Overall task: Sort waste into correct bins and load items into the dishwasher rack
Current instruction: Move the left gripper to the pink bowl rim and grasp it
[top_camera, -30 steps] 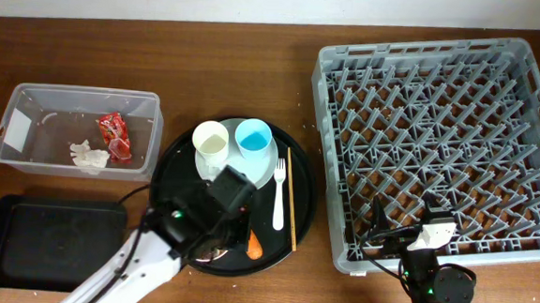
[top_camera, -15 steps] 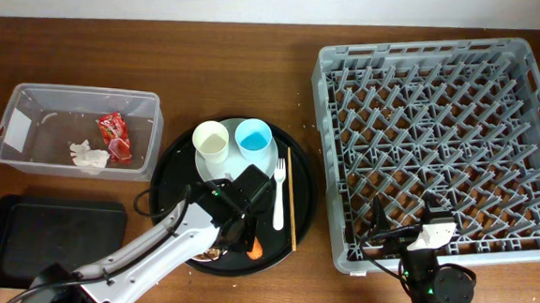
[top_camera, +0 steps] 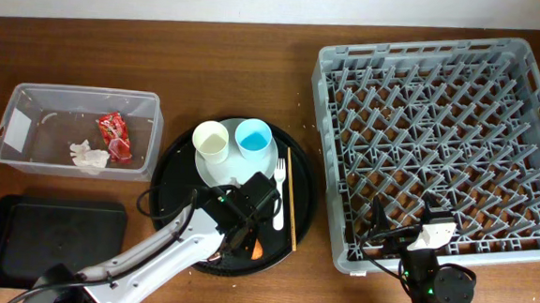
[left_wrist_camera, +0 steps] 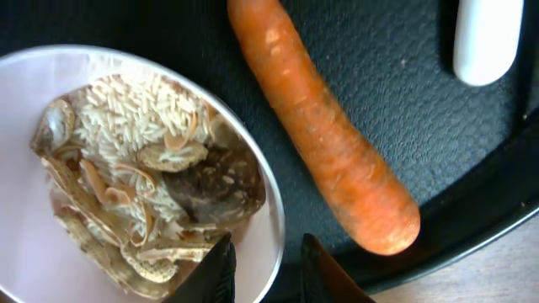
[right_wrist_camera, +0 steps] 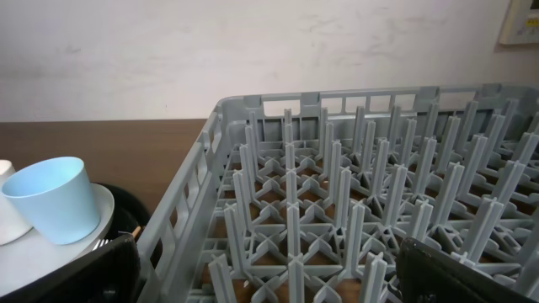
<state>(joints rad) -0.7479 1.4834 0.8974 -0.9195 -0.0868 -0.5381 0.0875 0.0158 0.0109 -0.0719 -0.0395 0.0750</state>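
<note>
In the left wrist view my left gripper (left_wrist_camera: 263, 273) straddles the rim of the pinkish-white bowl (left_wrist_camera: 34, 244), one finger inside and one outside, part open. The bowl holds rice and brownish food scraps (left_wrist_camera: 152, 181). An orange carrot (left_wrist_camera: 324, 143) lies just right of the bowl on the round black tray (top_camera: 171, 164). On that tray also sit a cream cup (top_camera: 211, 140) and a light blue cup (top_camera: 253, 136) on the plate (top_camera: 214, 170), plus a white fork (top_camera: 278, 204) and a chopstick (top_camera: 290, 200). My right gripper (right_wrist_camera: 269, 269) stands open at the grey dishwasher rack (top_camera: 440, 134).
The clear tub (top_camera: 19, 108) at the left holds a white napkin (top_camera: 87, 155) and a red wrapper (top_camera: 115, 134). A shallow black tray (top_camera: 53, 242) lies in front of it. The left arm covers most of the bowl from overhead.
My left arm has lowered its gripper toward the round tray. The right arm has not moved.
</note>
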